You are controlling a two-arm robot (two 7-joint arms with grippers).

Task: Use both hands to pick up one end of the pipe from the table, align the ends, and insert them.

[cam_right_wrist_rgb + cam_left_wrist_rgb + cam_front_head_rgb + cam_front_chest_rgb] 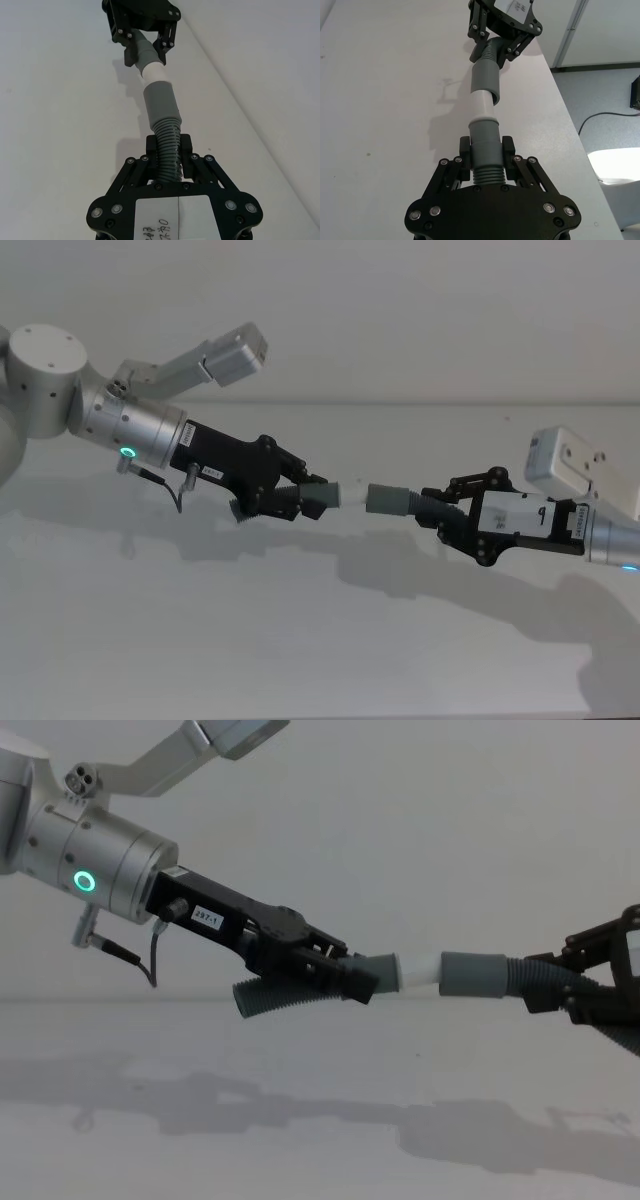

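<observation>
Both hose pieces (275, 995) (168, 145) look like ribbed matt grey plastic, with a smooth white tip (482, 106) and smooth grey sleeve (159, 102). Grippers (300, 495) (450, 510) are matt black plastic, arms brushed silver metal (95, 870), table (200, 640) matt.

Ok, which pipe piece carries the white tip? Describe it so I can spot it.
Follow the left arm with the green ring light to the left gripper, held above the table. It is shut on the left pipe piece, whose white tip points at the grey sleeve mouth; the other piece has no white.
</observation>
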